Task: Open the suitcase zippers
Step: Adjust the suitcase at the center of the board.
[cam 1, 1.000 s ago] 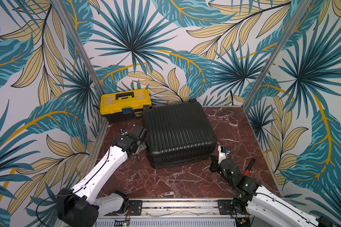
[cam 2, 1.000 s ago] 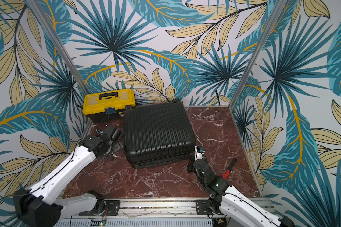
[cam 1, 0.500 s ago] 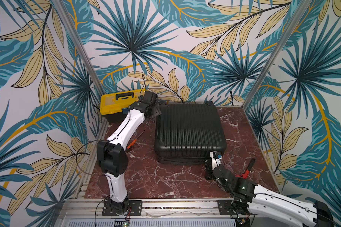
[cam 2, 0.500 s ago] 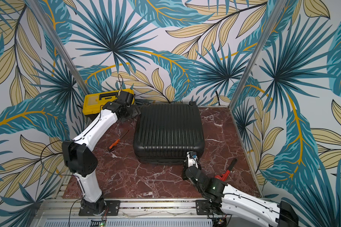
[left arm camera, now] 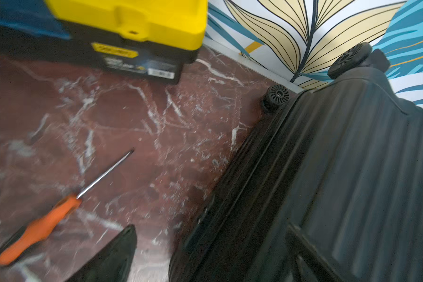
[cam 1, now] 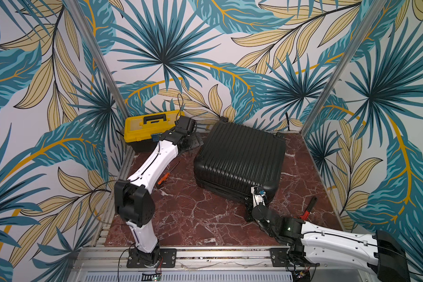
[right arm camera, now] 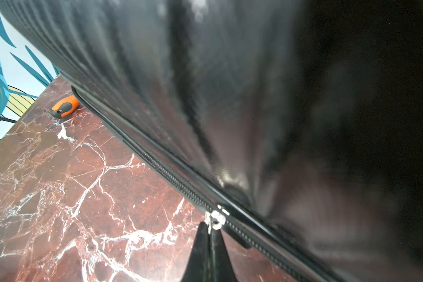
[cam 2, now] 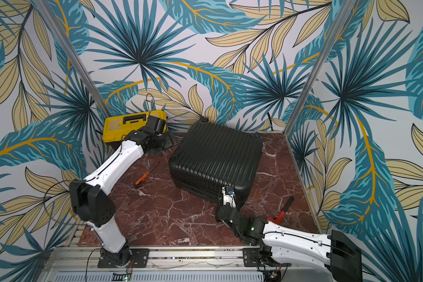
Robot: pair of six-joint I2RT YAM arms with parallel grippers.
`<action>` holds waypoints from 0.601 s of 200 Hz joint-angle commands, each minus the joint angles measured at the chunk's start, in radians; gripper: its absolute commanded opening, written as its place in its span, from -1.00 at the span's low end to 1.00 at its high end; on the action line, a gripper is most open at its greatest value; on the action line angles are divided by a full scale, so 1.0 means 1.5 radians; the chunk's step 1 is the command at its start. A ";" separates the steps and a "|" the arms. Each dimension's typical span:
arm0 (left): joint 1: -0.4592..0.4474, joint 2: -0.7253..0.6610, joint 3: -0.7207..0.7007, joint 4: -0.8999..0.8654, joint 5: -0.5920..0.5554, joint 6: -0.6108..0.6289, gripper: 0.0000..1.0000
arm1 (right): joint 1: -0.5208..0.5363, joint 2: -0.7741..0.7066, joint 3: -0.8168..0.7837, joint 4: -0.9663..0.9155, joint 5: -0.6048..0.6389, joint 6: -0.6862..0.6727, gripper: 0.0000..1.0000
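Note:
The black ribbed suitcase (cam 1: 239,158) (cam 2: 215,158) lies flat and skewed on the marble floor, wheels toward the back wall. Its zipper (right arm camera: 171,175) runs along the near side seam. My right gripper (right arm camera: 211,228) is shut on the silver zipper pull (right arm camera: 216,217), low at the case's near right corner (cam 1: 250,206). My left gripper (left arm camera: 210,246) is open at the case's back left corner (cam 1: 195,142) (cam 2: 169,142). One finger (left arm camera: 112,256) hangs over the floor, the other over the ribbed lid (left arm camera: 352,171).
A yellow-and-black toolbox (cam 1: 152,127) (left arm camera: 132,22) stands in the back left corner. An orange-handled screwdriver (cam 1: 165,174) (left arm camera: 39,227) (right arm camera: 65,109) lies on the floor left of the case. A red-and-black tool (cam 1: 308,207) lies by my right arm. Patterned walls close in three sides.
The suitcase has turned askew from its square position. My left jaws have spread wider near the back left corner. The right gripper stays shut on the pull.

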 commanded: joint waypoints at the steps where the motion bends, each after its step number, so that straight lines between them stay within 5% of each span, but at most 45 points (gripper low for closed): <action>1: -0.009 -0.160 -0.137 -0.012 -0.008 -0.119 0.85 | 0.005 0.052 0.014 0.067 -0.039 -0.004 -1.00; 56: -0.217 -0.361 -0.465 0.117 0.022 -0.364 0.60 | 0.009 0.181 0.077 0.176 -0.079 -0.018 -1.00; 120: -0.273 -0.260 -0.590 0.407 0.038 -0.454 0.24 | 0.009 0.225 0.100 0.230 -0.070 -0.009 -1.00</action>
